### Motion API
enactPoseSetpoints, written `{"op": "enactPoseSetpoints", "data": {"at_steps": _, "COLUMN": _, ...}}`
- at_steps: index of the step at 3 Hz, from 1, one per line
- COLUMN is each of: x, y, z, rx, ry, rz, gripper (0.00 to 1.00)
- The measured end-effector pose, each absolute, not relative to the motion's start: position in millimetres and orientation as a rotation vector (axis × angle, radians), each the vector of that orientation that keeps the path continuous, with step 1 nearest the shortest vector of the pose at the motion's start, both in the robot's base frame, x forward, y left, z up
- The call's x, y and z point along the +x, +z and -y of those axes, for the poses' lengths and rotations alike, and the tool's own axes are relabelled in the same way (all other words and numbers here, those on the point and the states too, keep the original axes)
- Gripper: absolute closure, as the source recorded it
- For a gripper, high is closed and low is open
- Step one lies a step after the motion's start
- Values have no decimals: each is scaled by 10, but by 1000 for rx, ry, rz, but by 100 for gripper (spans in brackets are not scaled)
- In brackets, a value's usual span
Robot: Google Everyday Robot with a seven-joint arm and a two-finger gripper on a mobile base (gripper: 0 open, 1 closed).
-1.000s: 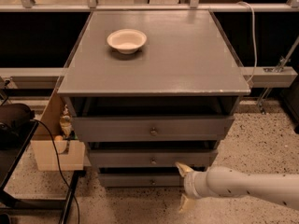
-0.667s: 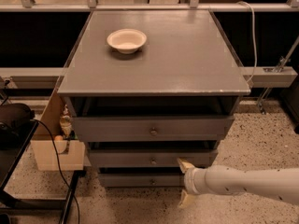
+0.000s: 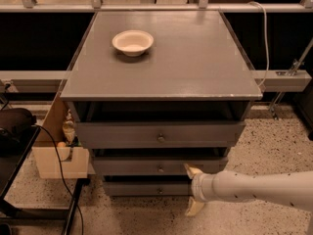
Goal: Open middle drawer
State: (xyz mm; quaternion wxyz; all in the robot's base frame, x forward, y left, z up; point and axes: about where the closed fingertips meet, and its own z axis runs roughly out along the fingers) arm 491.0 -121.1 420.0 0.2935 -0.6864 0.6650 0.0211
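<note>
three grey drawers stack under the front edge of the desk [image 3: 195, 58]. the middle drawer [image 3: 127, 166] is the second one down, looks shut or nearly so, with a small round knob [image 3: 160, 169] at its centre. my gripper [image 3: 191, 189] sits low, below the desk's front right corner and just right of that knob. it's spread wide, holding nothing. can't tell if the upper fingertip touches the drawer front. to do this well i'd slide left, centre on the knob, close firmly, then pull straight out and level. white bowl [image 3: 132, 41] near the back left corner is no concern.
</note>
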Motion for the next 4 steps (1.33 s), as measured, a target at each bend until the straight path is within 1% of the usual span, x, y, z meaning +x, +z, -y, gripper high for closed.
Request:
{"op": "enactPoseSetpoints", "data": {"at_steps": 2, "x": 5117, "y": 4475, "z": 1223, "rx": -1829, "ry": -38, "rz": -1745, "gripper": 0}}
{"op": "enactPoseSetpoints", "data": {"at_steps": 4, "x": 5357, "y": 4495, "z": 1147, "rx": -1843, "ry": -55, "rz": -1738, "gripper": 0}}
